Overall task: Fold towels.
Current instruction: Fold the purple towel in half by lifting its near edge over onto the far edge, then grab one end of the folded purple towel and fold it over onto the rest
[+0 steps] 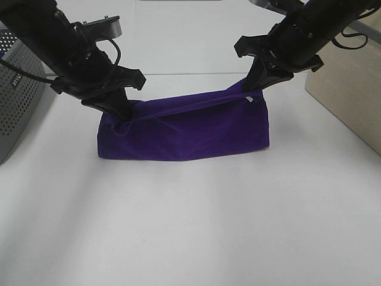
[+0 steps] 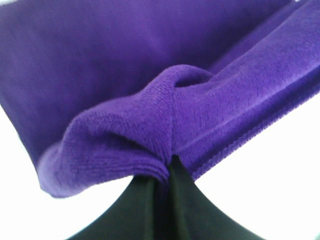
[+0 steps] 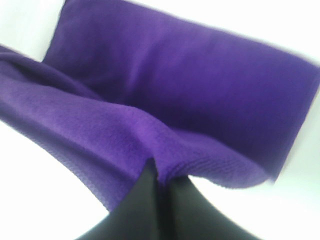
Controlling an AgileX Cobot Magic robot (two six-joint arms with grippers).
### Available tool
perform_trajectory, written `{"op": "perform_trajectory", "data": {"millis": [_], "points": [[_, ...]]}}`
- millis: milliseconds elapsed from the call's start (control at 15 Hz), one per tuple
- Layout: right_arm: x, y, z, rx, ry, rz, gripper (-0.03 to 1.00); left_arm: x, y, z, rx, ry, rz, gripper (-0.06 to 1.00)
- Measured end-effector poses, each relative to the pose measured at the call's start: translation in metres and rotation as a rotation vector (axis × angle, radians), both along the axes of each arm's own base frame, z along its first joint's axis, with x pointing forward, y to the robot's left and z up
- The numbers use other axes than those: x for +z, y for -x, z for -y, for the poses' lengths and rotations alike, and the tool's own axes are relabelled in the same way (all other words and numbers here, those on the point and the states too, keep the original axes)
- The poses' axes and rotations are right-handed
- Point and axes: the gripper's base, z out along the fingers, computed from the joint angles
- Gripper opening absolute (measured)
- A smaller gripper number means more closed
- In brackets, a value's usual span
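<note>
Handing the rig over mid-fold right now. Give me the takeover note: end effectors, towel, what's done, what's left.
Left end effector: shut on the raised edge of the towel, at its left end.
Right end effector: shut on the same edge, by the white tag.
Towel: that edge is held taut above the table; the rest lies on it.
Done: edge gripped and lifted.
Left: lay the edge down to close the fold, then release.

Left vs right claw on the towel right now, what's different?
Left claw pinches the towel lower in the high view; right claw holds its edge higher. Cloth bunches into a pucker at the left claw, lies smoother at the right claw. The white tag sits by the right claw, not the left claw. Both are shut on the towel.
</note>
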Motion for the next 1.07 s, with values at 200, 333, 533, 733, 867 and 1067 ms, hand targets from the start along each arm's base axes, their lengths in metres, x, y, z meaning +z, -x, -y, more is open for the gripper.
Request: {"op": "perform_trajectory", "data": {"millis": [200,333,533,733,867,1067], "points": [[-0.031,-0.036,-0.004,-0.011,0.053,0.038,0.03,-0.018,-0.024,0.002,0.016,-0.016,0.104,0.01],[-0.044,-0.046,-0.005,-0.025,0.067,0.056,0.03,-0.030,-0.032,0.003,0.020,-0.028,0.150,0.01],[-0.057,-0.056,-0.005,-0.058,0.074,0.098,0.03,-0.051,-0.045,0.003,0.011,-0.056,0.226,0.01],[-0.080,-0.059,-0.005,-0.048,0.101,0.059,0.11,-0.071,-0.049,0.003,-0.021,-0.097,0.231,0.09],[-0.089,-0.060,-0.003,-0.037,0.126,0.047,0.26,-0.075,-0.049,-0.001,-0.048,-0.131,0.222,0.26],[-0.091,-0.055,0.000,0.004,0.161,0.004,0.72,-0.075,-0.044,-0.003,-0.081,-0.145,0.149,0.74]]}}
